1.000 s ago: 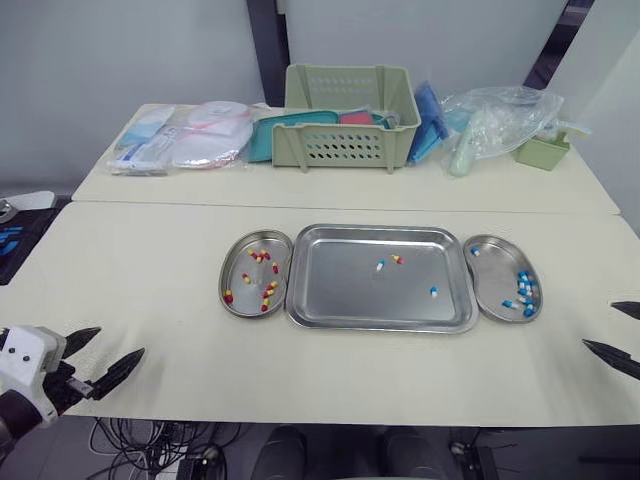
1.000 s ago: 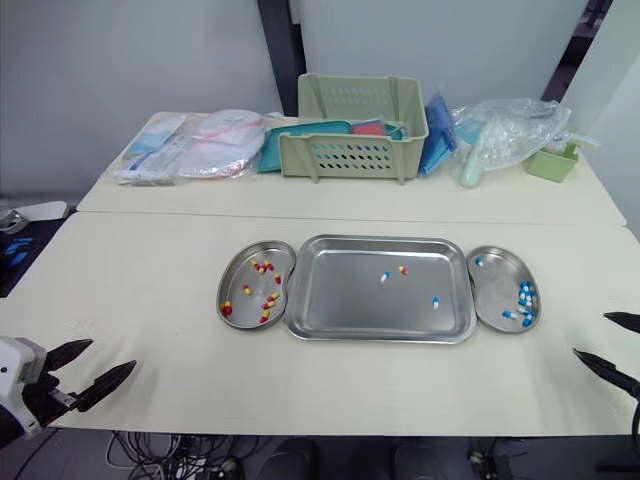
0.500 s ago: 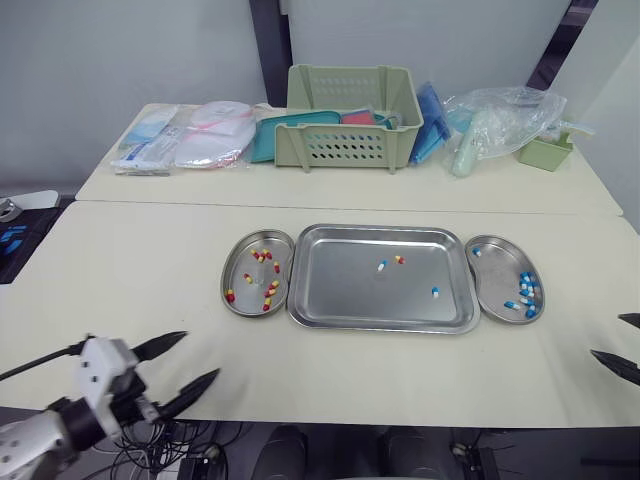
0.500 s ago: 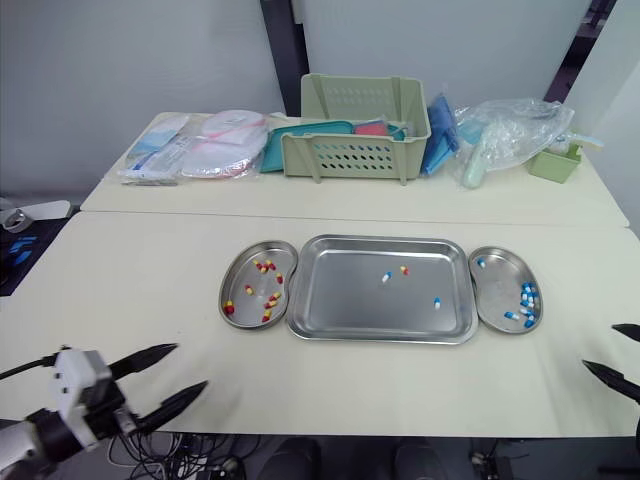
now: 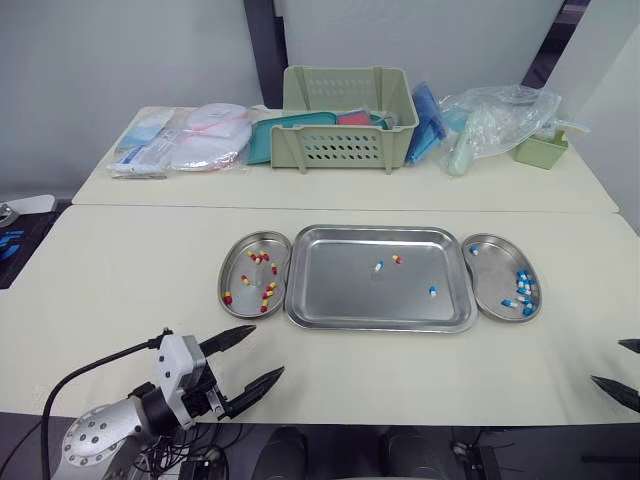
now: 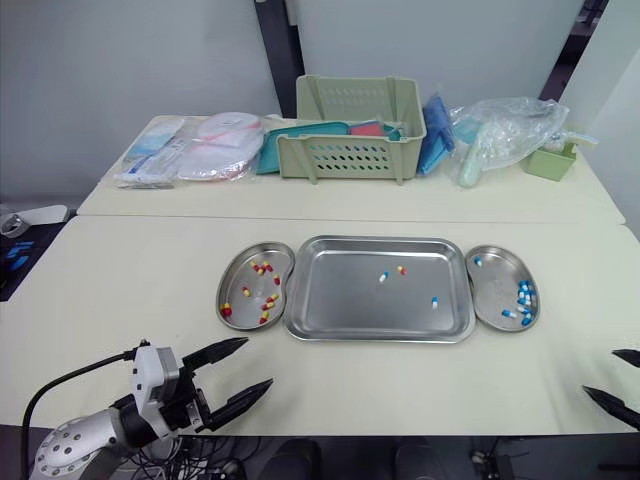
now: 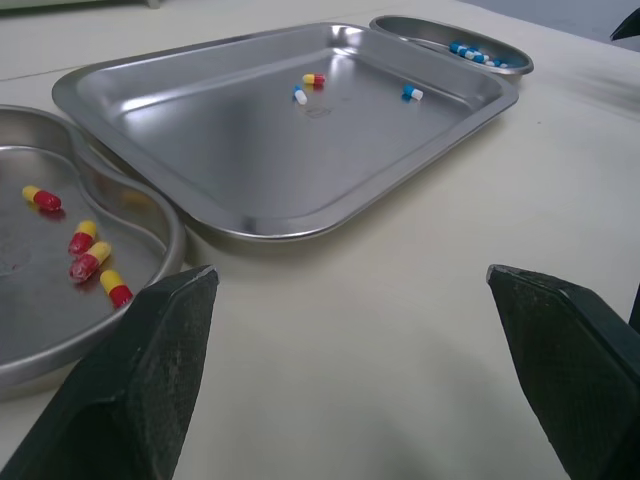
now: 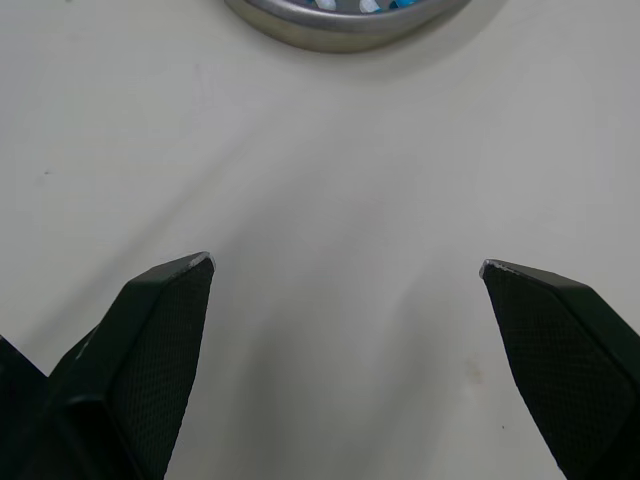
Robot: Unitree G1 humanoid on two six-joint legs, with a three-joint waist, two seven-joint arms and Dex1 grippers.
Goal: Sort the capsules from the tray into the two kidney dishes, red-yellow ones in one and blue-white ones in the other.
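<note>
Steel tray (image 5: 340, 295) sits mid-table with a kidney dish touching each short side, so each arm has its own drop-off close by. Left kidney dish (image 5: 233, 272) holds the red-yellow capsules (image 5: 266, 290); right kidney dish (image 5: 488, 268) holds the blue-white capsules (image 5: 523, 291). Three remain in the tray: one red-yellow capsule (image 5: 397, 259) just beside a blue-white capsule (image 5: 378, 266), and another blue-white one (image 5: 432, 292) nearer the right end. Left gripper (image 5: 268, 350) hangs low over the table's near edge, fingers spread and empty, aimed at the tray, likely lining up for the lone red-yellow. Right gripper (image 5: 610, 362) is moving at the near right corner, spread wide, holding nothing
</note>
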